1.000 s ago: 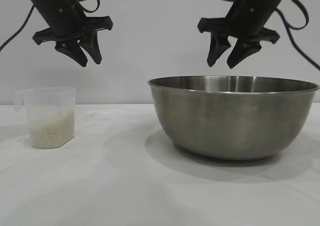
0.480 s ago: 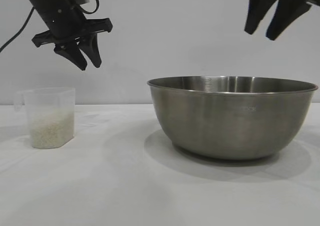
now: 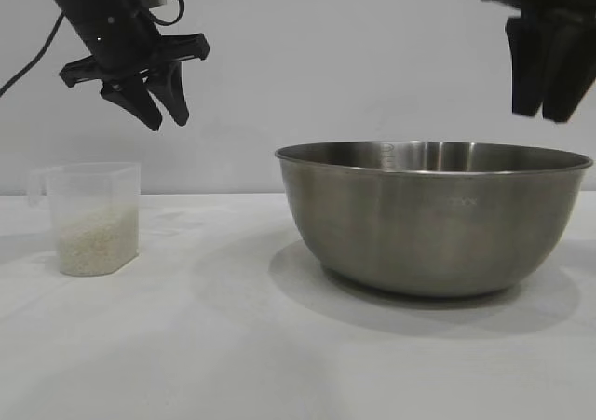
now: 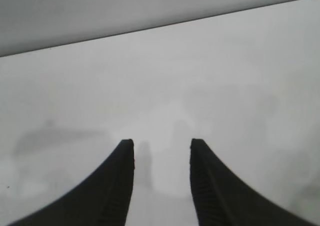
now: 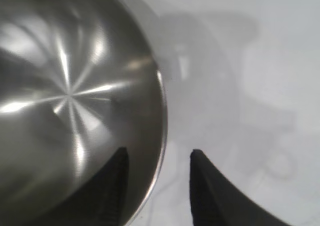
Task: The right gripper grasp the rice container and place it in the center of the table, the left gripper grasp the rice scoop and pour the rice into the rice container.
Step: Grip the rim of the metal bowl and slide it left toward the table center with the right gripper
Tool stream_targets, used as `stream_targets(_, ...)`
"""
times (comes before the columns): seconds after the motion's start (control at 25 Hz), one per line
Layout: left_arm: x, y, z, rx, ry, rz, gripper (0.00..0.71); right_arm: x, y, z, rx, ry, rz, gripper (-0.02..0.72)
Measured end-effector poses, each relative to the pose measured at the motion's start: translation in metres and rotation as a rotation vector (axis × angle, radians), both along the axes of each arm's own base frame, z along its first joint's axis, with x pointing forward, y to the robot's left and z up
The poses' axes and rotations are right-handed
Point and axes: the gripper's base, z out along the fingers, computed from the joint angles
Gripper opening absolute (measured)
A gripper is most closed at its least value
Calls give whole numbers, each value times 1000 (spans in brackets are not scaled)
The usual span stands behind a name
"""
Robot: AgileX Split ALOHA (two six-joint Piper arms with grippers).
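The rice container (image 3: 433,220), a large steel bowl, stands on the white table (image 3: 233,345) right of centre. My right gripper (image 3: 545,113) hangs open above its right rim; in the right wrist view the rim (image 5: 161,110) runs between the two fingers, one over the bowl's inside (image 5: 65,95), one over the cloth. The rice scoop (image 3: 91,217), a clear plastic cup holding white rice (image 3: 96,243), stands at the left. My left gripper (image 3: 163,117) is open in the air above and right of the scoop. Its wrist view shows the open gripper (image 4: 161,145) over bare cloth.
A plain grey wall rises behind the table. A black cable hangs from the left arm at the upper left corner. The cloth between the scoop and the bowl (image 3: 214,252) carries only the bowl's shadow.
My right gripper rose from over the bowl's middle, moved right, and has come down over the right rim. My left gripper has barely moved. Bowl and scoop stand where they were.
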Motion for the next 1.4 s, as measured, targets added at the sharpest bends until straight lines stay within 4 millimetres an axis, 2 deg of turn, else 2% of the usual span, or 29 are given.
stream_targets(0.2, 0, 0, 0, 0, 0, 0, 223, 6, 1, -18, -5, 26, -5, 282)
stream_targets(0.32, 0, 0, 0, 0, 0, 0, 223, 8, 2, -25, -2, 27, -11, 118)
stream_targets(0.44, 0, 0, 0, 0, 0, 0, 223, 9, 5, -29, 29, 43, -26, 0)
stream_targets(0.6, 0, 0, 0, 0, 0, 0, 223, 6, 16, -31, 40, 57, -5, 0)
stream_targets(0.84, 0, 0, 0, 2, 0, -1, 223, -13, 69, -30, 44, 79, 131, 0)
stream_targets(1.0, 0, 0, 0, 4, -1, -2, 223, -19, 79, -30, 41, 92, 165, 0)
stream_targets(1.08, 0, 0, 0, 4, -1, -2, 223, -19, 79, -30, 35, 91, 167, 48)
stream_targets(1.16, 0, 0, 0, 4, -1, -2, 223, -19, 79, -28, 34, 83, 169, 155)
stream_targets(1.28, 0, 0, 0, 4, -1, -2, 223, -22, 78, -9, 52, 38, 168, 287)
stream_targets(1.32, 0, 0, 0, 4, -1, -2, 223, -25, 77, 4, 70, 10, 166, 307)
stream_targets(1.4, 0, 0, 0, 4, -1, -2, 223, -31, 77, 26, 109, -63, 161, 291)
